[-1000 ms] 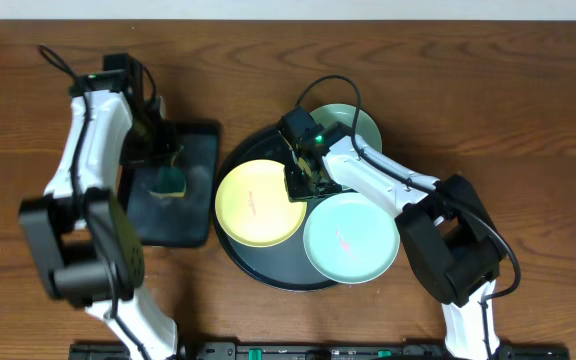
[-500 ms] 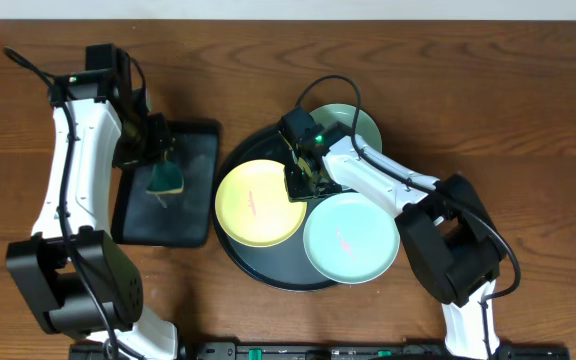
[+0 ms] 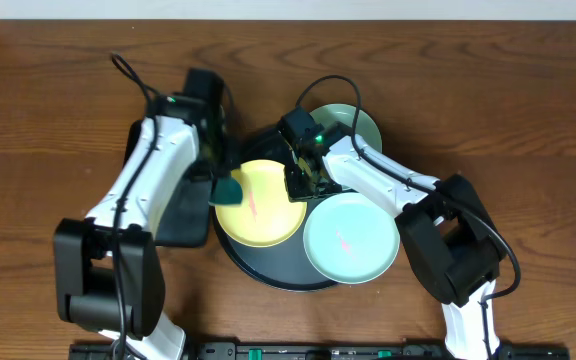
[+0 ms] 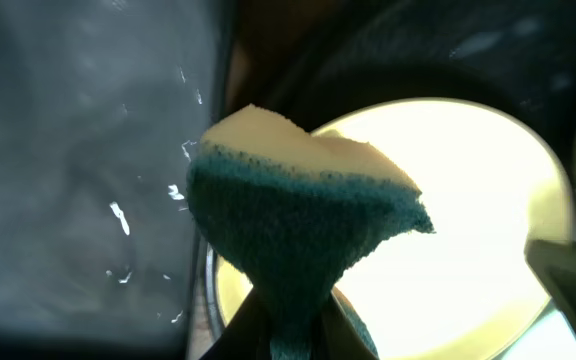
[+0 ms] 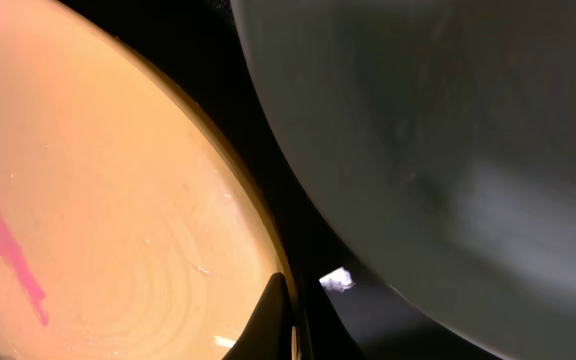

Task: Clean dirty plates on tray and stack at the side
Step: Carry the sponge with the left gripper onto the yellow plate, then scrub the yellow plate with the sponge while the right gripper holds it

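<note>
The wooden table [image 3: 528, 120] is filling the overhead view, and the round black tray [image 3: 268, 268] is sitting at its centre, carrying all three plates. The rectangular tray [image 3: 183, 215] is lying just left of it, mostly covered by my left arm; in the left wrist view its wet dark surface [image 4: 88, 150] is taking up the left side of the frame. The yellow plate [image 3: 263, 215] is resting on the left part of the round tray and is showing a pink streak [image 3: 253, 200] across its face. The lower mint plate [image 3: 351, 240] is lying at the tray's lower right, just beside the yellow one, and is bearing a small pink mark [image 3: 343, 240]. The upper mint plate [image 3: 358, 125] is sitting at the tray's upper right, partly hidden by my right arm. My left pincer [image 3: 220, 183] is pinching a sponge [image 3: 226, 190], green face and yellow back, and is holding it over the yellow plate's left rim; I cannot tell whether it is touching. My right pincer [image 3: 301, 183] is sitting at the yellow plate's right edge, with its dark tip [image 5: 283, 320] right at the rim [image 5: 258, 240]; I cannot tell whether it is gripping the plate or standing apart.
</note>
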Controlling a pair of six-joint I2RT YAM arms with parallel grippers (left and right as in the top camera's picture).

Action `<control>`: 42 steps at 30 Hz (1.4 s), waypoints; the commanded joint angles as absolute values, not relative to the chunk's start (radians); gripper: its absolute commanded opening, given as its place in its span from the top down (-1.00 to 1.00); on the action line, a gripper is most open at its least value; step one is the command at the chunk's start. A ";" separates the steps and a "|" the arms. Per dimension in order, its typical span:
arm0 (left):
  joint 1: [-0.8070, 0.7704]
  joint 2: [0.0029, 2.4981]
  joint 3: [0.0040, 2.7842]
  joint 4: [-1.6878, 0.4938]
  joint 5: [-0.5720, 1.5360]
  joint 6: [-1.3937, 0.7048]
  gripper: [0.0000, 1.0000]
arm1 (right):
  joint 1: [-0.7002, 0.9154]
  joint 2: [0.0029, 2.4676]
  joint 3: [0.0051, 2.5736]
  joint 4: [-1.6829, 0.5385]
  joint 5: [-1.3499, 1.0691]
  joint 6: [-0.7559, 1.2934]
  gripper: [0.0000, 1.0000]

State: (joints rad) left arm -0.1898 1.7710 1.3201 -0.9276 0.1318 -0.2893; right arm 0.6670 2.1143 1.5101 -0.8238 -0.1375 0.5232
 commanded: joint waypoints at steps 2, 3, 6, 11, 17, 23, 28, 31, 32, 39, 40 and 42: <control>-0.222 1.763 1.205 -0.825 0.123 -0.368 0.85 | 0.675 2.134 1.521 -0.826 -0.117 0.523 0.97; -0.230 1.763 1.185 -0.800 0.124 -0.368 0.85 | 0.675 2.134 1.521 -0.826 -0.117 0.523 0.97; -0.259 1.764 1.137 -0.741 0.125 -0.369 0.85 | 0.675 2.134 1.521 -0.823 -0.117 0.524 0.98; -0.314 1.773 1.082 -0.674 0.195 -0.372 0.86 | 0.675 2.134 1.521 -0.822 -0.117 0.524 0.98; -0.332 1.798 1.077 -0.658 0.332 -0.318 0.85 | 0.675 2.134 1.521 -0.822 -0.117 0.524 0.98; -0.309 1.797 1.077 -0.599 0.331 -0.304 0.85 | 0.675 2.134 1.521 -0.823 -0.117 0.524 0.97; -0.258 1.797 1.078 -0.591 0.015 -0.501 0.86 | 0.675 2.134 1.521 -0.822 -0.117 0.524 0.97; -0.244 1.797 1.077 -0.604 -0.046 -0.537 0.86 | 0.675 2.134 1.521 -0.821 -0.117 0.524 0.97; -0.244 1.797 1.077 -0.617 -0.042 -0.541 0.85 | 0.675 2.134 1.521 -0.822 -0.117 0.524 0.97; -0.281 1.797 1.077 -0.743 0.223 -0.386 0.85 | 0.675 2.134 1.521 -0.819 -0.117 0.524 0.97; -0.284 1.797 1.077 -0.752 0.279 -0.352 0.85 | 0.675 2.134 1.521 -0.818 -0.117 0.524 0.97; -0.291 1.797 1.077 -0.758 0.377 -0.297 0.85 | 0.675 2.134 1.521 -0.819 -0.117 0.526 0.98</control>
